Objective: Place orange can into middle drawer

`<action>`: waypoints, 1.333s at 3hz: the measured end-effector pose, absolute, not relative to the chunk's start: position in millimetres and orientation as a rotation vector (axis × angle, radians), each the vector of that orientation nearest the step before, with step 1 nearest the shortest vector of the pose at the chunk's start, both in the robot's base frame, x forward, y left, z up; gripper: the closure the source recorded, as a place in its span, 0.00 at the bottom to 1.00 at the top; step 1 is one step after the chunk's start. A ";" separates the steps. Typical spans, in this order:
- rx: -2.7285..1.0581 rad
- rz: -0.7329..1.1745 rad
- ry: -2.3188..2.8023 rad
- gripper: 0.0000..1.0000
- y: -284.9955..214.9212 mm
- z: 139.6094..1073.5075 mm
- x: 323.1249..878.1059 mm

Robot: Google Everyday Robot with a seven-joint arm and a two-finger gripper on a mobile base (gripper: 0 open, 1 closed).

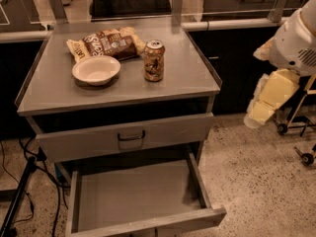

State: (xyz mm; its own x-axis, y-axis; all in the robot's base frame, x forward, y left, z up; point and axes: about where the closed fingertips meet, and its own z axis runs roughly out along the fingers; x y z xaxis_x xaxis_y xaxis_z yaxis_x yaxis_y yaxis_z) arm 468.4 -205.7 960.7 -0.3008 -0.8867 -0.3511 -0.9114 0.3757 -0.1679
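The orange can [154, 60] stands upright on the grey cabinet top [187, 78], right of centre, its silver top and pull tab showing. The middle drawer [133, 196] is pulled wide open below, with a bare grey floor and low side walls. My arm hangs at the right edge of the view, off the cabinet's right side. Its pale yellow gripper [260, 111] points down toward the floor, well apart from the can and higher than the cabinet top. It holds nothing that I can see.
A white bowl [96, 69] and a brown-and-cream snack bag [106, 42] lie left of the can. A shut drawer front with a dark loop handle [131, 137] sits above the open drawer. A wheeled stand [296, 127] is right; cables [24, 181] are left.
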 end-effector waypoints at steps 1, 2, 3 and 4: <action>-1.489 0.172 2.272 0.00 -197.1 953.4 486.3; -1.485 0.176 2.275 0.00 -196.7 952.6 486.7; -1.460 0.224 2.274 0.00 -195.5 947.3 487.5; -1.385 0.299 2.246 0.00 -181.5 931.6 505.3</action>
State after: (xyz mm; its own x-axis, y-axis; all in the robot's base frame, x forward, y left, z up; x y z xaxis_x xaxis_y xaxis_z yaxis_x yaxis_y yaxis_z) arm 505.3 -181.5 931.6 -0.3714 -0.7786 -0.5058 -0.8839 0.4633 -0.0642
